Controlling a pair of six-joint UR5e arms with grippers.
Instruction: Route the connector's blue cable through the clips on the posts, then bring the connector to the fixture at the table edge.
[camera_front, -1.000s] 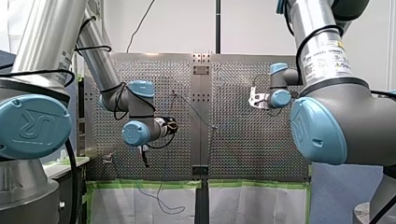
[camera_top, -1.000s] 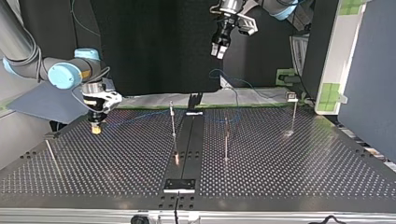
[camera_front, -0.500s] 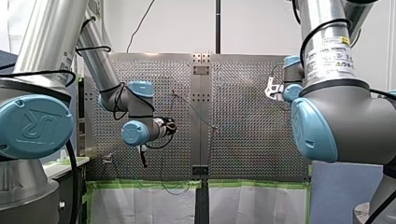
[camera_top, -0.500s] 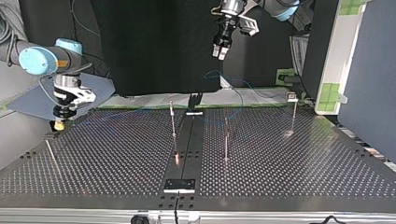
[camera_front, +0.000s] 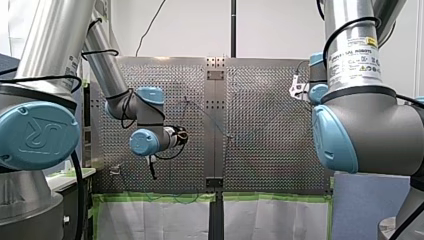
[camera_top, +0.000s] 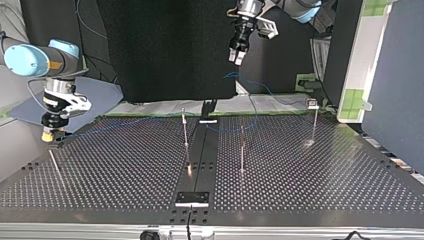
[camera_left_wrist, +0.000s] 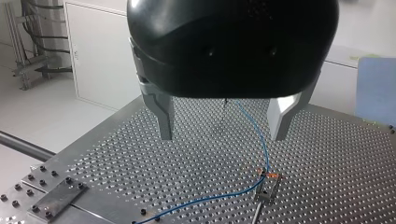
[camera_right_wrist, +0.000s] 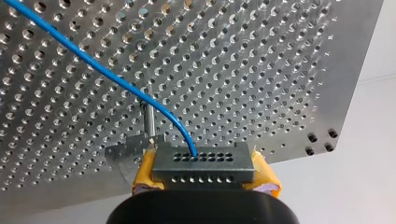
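Observation:
The grey connector (camera_right_wrist: 201, 159) with rows of holes sits between the yellow pads (camera_right_wrist: 144, 176) of my right gripper (camera_right_wrist: 204, 175), which is shut on it. Its blue cable (camera_right_wrist: 107, 74) runs away over the perforated plate. Just ahead of the connector stand a thin post (camera_right_wrist: 149, 122) and a metal bracket (camera_right_wrist: 123, 150) near the plate's edge. In the top view my right gripper (camera_top: 48, 134) hangs at the table's far left edge, and the blue cable (camera_top: 145, 121) stretches from it to the middle post (camera_top: 185, 131). My left gripper (camera_top: 236, 55) hangs high, open and holding nothing (camera_left_wrist: 224, 135), above a clip post (camera_left_wrist: 266, 190) that carries the cable.
More posts stand on the table: one right of centre (camera_top: 242, 150), one with a clip at the right (camera_top: 314, 120), a leaning one at the left (camera_top: 54, 165). A dark centre strip ends in a small plate (camera_top: 192, 198). Green-taped boards stand at the right.
My right gripper has carried the connector from well left of the middle post out to the top view's left table edge, drawing the cable taut. My left gripper has barely moved.

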